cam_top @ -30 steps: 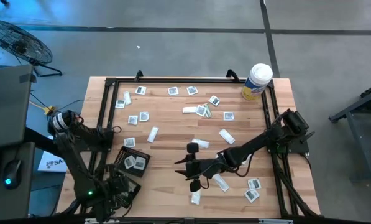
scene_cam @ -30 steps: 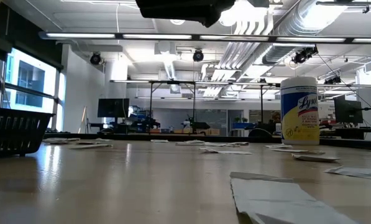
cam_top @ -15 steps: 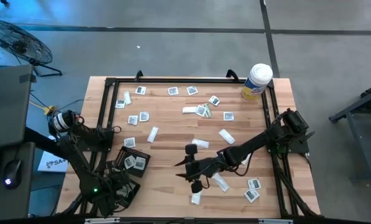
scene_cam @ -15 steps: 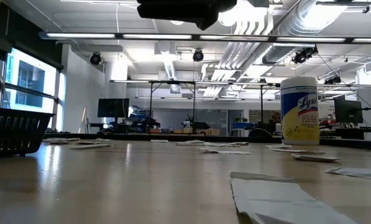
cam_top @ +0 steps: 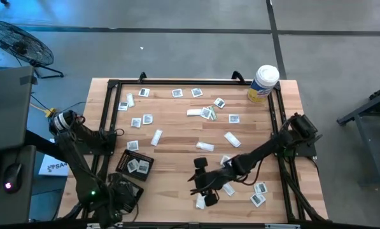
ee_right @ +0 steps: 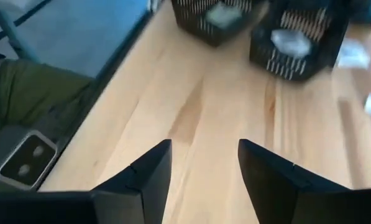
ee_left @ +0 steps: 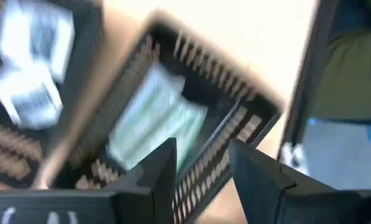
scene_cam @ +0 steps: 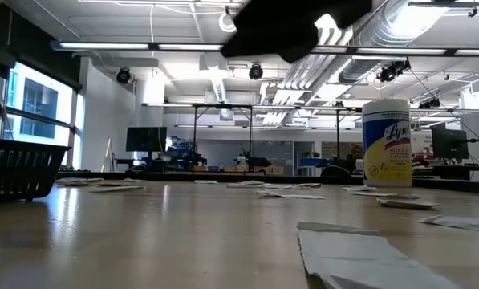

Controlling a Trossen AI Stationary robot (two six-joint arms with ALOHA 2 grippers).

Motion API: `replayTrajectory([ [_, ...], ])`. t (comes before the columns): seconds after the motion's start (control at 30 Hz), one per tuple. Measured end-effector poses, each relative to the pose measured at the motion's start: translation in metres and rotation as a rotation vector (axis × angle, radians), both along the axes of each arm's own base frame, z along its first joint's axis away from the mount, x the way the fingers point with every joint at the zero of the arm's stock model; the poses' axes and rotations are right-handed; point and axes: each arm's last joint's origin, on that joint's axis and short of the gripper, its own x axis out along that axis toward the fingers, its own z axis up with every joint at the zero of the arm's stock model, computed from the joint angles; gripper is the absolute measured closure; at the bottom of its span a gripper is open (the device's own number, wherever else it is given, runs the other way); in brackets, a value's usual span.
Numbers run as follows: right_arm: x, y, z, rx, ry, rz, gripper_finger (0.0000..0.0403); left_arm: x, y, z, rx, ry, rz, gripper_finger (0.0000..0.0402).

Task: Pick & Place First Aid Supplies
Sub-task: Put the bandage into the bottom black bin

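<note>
Here we are seeing the left gripper [ee_left: 201, 165] hanging open-fingered over a green packet [ee_left: 153, 121] in a mesh tray [ee_left: 250, 118], while the right gripper [ee_right: 204, 168] is hovering open above the table [ee_right: 191, 106].

Some writing I can make out is on the white canister [scene_cam: 396, 143] at the far corner of the table [scene_cam: 143, 233]: white script on its blue label starting "Ly". The white box beside the table at the left also shows blue letters "SA".

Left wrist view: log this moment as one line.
left claw: open over black mesh tray | pale green packet: lying in tray | right claw: open, empty, above bare table
</note>
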Motion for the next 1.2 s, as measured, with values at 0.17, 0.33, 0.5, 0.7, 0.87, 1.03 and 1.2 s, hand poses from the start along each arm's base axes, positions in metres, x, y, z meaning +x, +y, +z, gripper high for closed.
replayTrajectory([
  [0.17, -0.007, 0.000, -0.024, -0.015, 0.158, -0.104, 0.0233, 0.027, 0.006, 0.024, 0.182, -0.321, -0.115, 0.0257],
  [0.33, -0.001, 0.005, -0.052, 0.003, 0.218, -0.065, 0.0234, 0.046, 0.018, 0.031, 0.419, -0.559, -0.088, 0.0257],
  [0.5, -0.001, 0.005, -0.065, -0.013, 0.265, -0.063, 0.0238, 0.061, 0.032, 0.033, 0.508, -0.608, -0.005, 0.0257],
  [0.7, -0.003, 0.008, -0.067, -0.014, 0.275, -0.068, 0.0252, 0.073, 0.043, 0.032, 0.494, -0.567, 0.036, 0.0257],
  [0.87, -0.004, 0.009, -0.074, -0.030, 0.307, -0.026, 0.0258, 0.075, 0.044, 0.032, 0.496, -0.566, 0.042, 0.0257],
  [1.03, -0.003, 0.002, -0.076, -0.151, 0.286, -0.037, 0.0257, 0.074, 0.044, 0.032, 0.498, -0.569, 0.040, 0.0257],
  [1.2, 0.005, -0.018, -0.076, -0.211, 0.288, -0.092, 0.0258, 0.074, 0.044, 0.032, 0.498, -0.571, 0.041, 0.0257],
])
